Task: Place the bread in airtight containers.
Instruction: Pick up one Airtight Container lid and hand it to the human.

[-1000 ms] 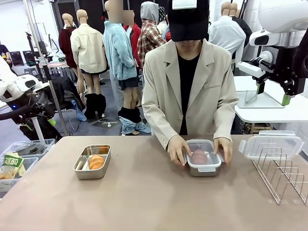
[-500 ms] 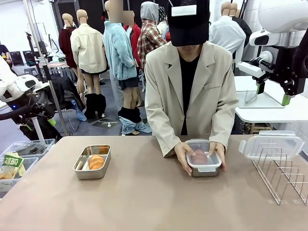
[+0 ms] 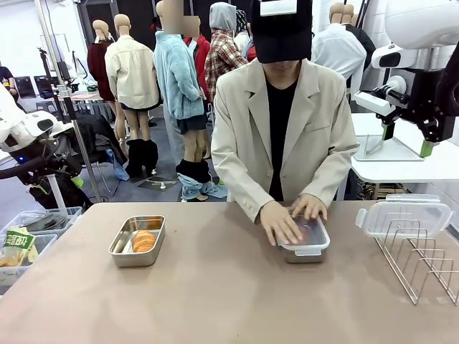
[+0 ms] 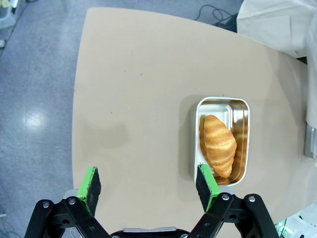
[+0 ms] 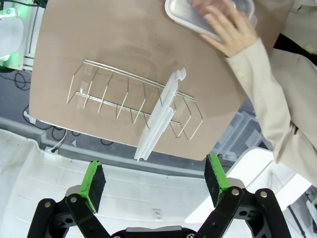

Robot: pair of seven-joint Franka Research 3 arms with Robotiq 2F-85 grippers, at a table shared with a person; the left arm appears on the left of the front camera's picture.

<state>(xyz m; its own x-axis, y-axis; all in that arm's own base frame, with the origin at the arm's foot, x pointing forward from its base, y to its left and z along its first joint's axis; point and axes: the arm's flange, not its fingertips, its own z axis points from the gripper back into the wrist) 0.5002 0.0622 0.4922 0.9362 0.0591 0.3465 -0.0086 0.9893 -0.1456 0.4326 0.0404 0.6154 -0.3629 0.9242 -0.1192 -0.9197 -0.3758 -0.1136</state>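
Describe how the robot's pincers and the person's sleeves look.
The left pincer and right pincer each have two black angular fingers with bolted joints, tipped with bright green pads. The person wears a beige long-sleeved blazer over a black top.

bread (image 3: 144, 241) in left tin (image 3: 133, 260), lidded tin (image 3: 310, 248) centre, rack (image 3: 412, 254) right
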